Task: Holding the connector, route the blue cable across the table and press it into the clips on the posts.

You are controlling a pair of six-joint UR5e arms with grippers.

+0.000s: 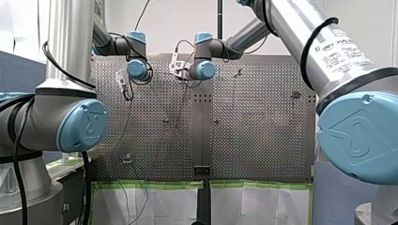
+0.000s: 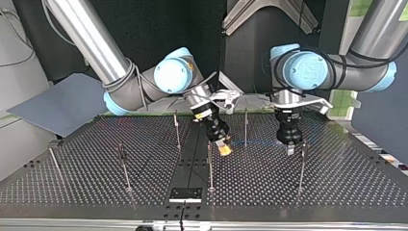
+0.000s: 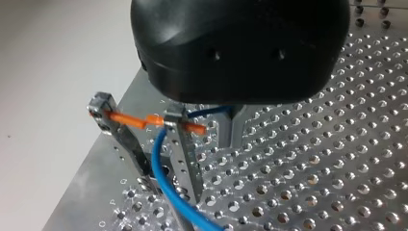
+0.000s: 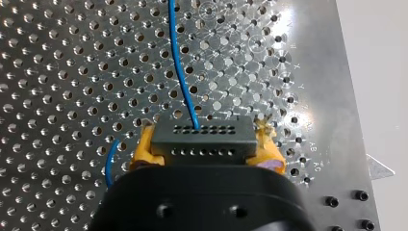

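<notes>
While my right hand (image 2: pixel 224 147) is clamped by its yellow pads on the black connector (image 4: pixel 202 140), with the blue cable (image 4: pixel 179 72) leaving the connector's face and running away over the bench (image 2: pixel 337 185), the same cable shows under my left hand (image 2: pixel 290 146). There it curls in a slack loop beside a post (image 3: pixel 126 144) with an orange clip (image 3: pixel 130 119) at its head. Whether my left hand is pinching the cable or only straddling it I cannot tell. The likeliest failure, I judge, is that loop: if the connector is pulled before the cable is seated, the slack could hook round the post or spring off the clip rather than press in. A hard tug could also twist the connector in the pads, which appear to hold it only by its narrow ends. Clearance is the other worry. In the top view a thin post (image 2: pixel 210 166) stands just beside my right hand and another just beside my left, so a sideways sweep at this height could strike either, and the two wrists are near each other. The left wrist view shows the clip post near the bench's edge, which leaves little margin on that side. Open room lies toward the top view's left, where the posts stand well apart.
</notes>
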